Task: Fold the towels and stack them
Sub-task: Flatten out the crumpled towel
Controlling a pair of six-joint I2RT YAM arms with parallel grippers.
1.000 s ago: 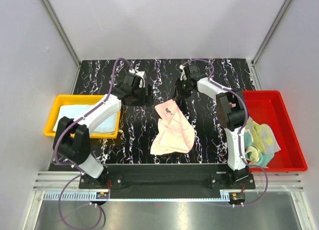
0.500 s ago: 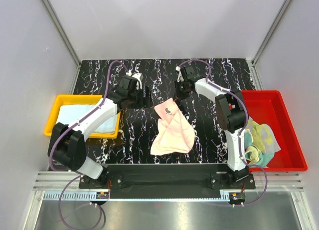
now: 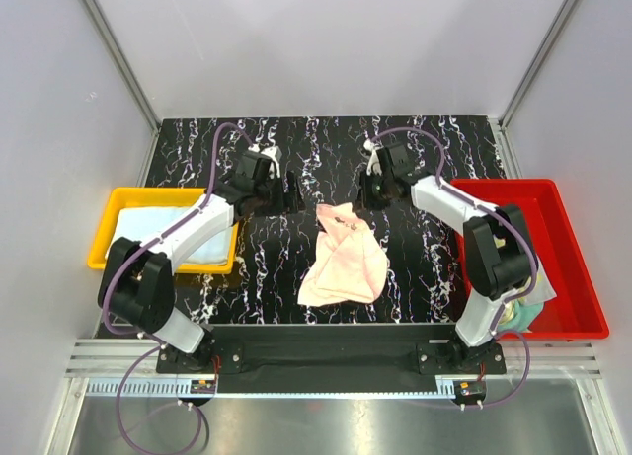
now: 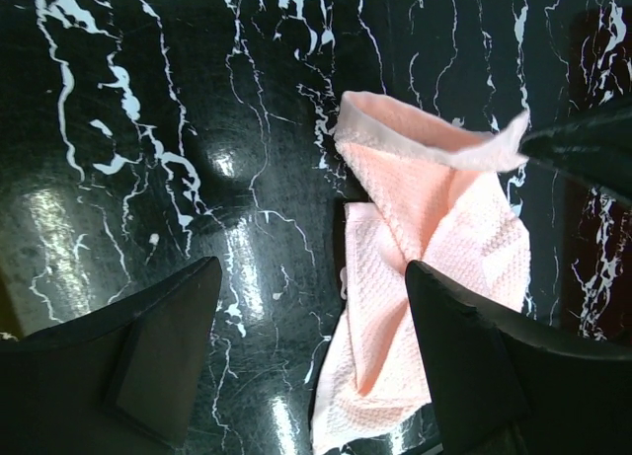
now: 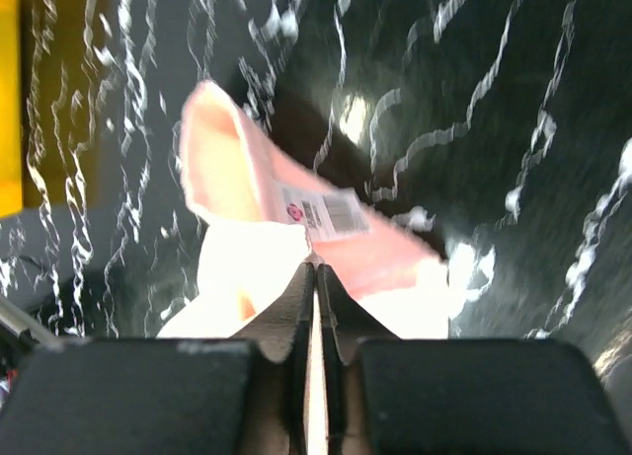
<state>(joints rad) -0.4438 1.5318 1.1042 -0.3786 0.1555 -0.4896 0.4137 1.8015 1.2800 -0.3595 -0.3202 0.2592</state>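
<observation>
Right gripper point(image 3: 368, 196) has just pinched the pink towel point(image 3: 344, 263).
Its 12 o'clock corner lifts, ready for folding; left gripper point(image 3: 292, 191) hovers spread at 10 o'clock.

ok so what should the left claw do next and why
Probably move the open left claw across to the free far corner of the pink towel and shut on it. The right claw is shut on its raised edge, and the towel lies crumpled, so spreading it likely needs two grips.

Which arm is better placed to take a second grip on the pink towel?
Left. The left gripper hangs open beside the pink towel; the right gripper is shut on its raised corner.
</observation>
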